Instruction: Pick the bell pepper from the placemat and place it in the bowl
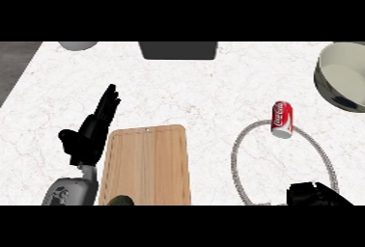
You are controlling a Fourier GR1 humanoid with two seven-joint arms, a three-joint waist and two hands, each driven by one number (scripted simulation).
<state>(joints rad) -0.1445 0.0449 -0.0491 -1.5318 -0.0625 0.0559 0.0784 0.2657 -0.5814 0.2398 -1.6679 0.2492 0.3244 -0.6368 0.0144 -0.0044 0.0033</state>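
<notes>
A round white placemat (pixel 285 166) with a grey rope rim lies at the lower right. No bell pepper shows on it. My right hand (pixel 314 194) sits over the placemat's near edge, cut off by the view's lower edge, and hides whatever is under it. The large grey bowl (pixel 344 77) stands at the far right, partly out of view. My left hand (pixel 92 132) rests open, fingers up, left of the cutting board.
A red cola can (pixel 282 119) lies on the placemat's far rim. A wooden cutting board (pixel 146 161) fills the lower middle, with a dark green rounded thing (pixel 121 200) at its near edge. A dark grey container (pixel 178 49) and a pale dish (pixel 78 45) line the back.
</notes>
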